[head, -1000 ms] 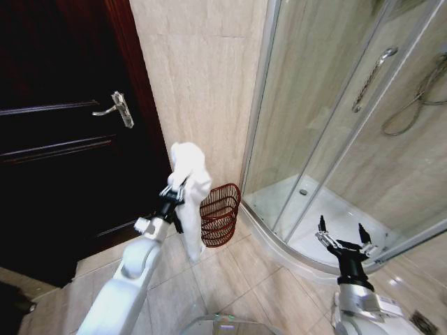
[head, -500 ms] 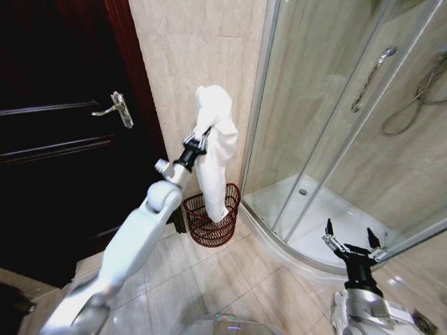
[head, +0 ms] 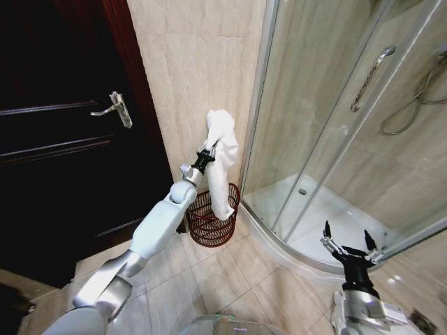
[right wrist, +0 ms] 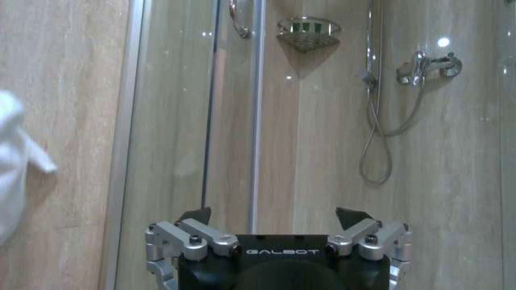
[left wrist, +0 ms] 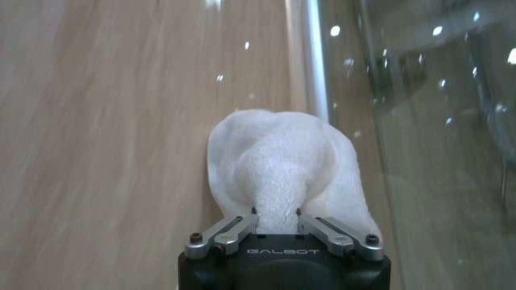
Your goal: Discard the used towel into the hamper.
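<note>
A white towel (head: pixel 222 157) hangs from my left gripper (head: pixel 208 151), which is shut on it with the arm stretched out toward the tiled wall. Its lower end dangles into the mouth of the hamper (head: pixel 209 227), a small dark reddish-brown wire basket on the floor by the wall. In the left wrist view the towel (left wrist: pixel 278 169) bulges out between the fingers (left wrist: pixel 229 226). My right gripper (head: pixel 348 244) is parked low at the right, open, with nothing in it (right wrist: pixel 274 214). The towel's edge (right wrist: pixel 12 163) also shows in the right wrist view.
A dark wooden door (head: pixel 63 139) with a metal handle (head: pixel 119 108) stands left of the hamper. A curved glass shower enclosure (head: pixel 335 139) with a white tray (head: pixel 321 223) is close on the right. Beige floor tiles (head: pixel 230 279) lie in front.
My left arm has reached farther out and lowered, so the towel now hangs lower, over the hamper. The right arm has stayed put.
</note>
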